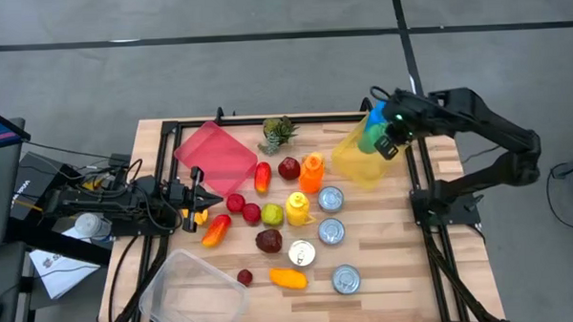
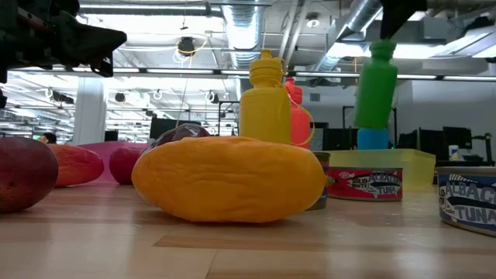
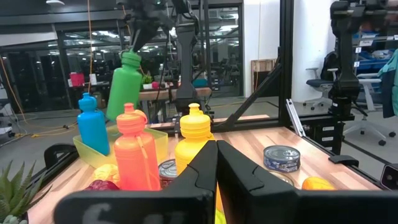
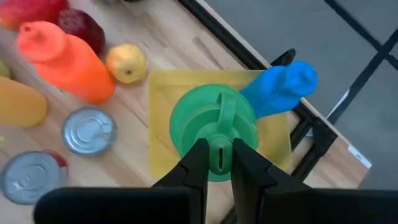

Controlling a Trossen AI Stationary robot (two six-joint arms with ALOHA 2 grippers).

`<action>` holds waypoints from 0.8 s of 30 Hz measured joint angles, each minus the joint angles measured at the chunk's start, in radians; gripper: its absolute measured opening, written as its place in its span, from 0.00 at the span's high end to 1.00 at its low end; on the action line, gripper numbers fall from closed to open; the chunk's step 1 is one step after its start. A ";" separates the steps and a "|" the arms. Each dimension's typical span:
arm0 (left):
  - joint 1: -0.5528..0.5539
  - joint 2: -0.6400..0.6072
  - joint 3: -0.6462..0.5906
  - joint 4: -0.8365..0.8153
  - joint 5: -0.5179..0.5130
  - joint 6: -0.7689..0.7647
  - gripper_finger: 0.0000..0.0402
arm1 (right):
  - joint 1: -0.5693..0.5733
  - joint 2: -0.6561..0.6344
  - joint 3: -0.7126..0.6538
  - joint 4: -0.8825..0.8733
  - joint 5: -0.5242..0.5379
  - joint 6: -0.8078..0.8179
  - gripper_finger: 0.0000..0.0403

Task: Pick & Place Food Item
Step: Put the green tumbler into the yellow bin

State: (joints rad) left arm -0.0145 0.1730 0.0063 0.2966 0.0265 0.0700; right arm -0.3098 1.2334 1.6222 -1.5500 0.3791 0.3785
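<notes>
Green bottle [image 4: 211, 127] hangs in right fingers [image 4: 216, 163] over yellow bin [image 1: 358, 163]; left fingers [image 1: 194, 193] shut, four cans [image 1: 330, 200].

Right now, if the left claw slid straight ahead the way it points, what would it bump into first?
Probably the yellow bottle, dead ahead of the shut left claw; the orange bottle stands just beside that line. Depth is hard to judge.

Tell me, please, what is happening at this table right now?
The right gripper is shut on the cap of a green bottle and holds it in the air above the yellow bin, where a blue bottle already stands. The left gripper waits shut at the table's left side, near the pink lid. Orange and yellow bottles, fruit and tuna cans lie spread over the table.
</notes>
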 joint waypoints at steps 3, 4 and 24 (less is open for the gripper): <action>0.000 0.000 0.000 0.000 0.000 0.000 1.00 | -0.051 0.029 0.000 0.020 -0.050 -0.078 0.91; 0.000 0.000 0.000 0.000 0.000 0.000 1.00 | -0.065 0.035 0.000 0.027 -0.063 -0.100 0.91; 0.000 0.000 0.000 0.000 0.000 0.000 1.00 | -0.197 0.097 -0.198 0.266 -0.136 -0.297 0.91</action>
State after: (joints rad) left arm -0.0143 0.1730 0.0063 0.2966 0.0265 0.0700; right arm -0.5064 1.3308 1.4246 -1.2840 0.2431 0.0817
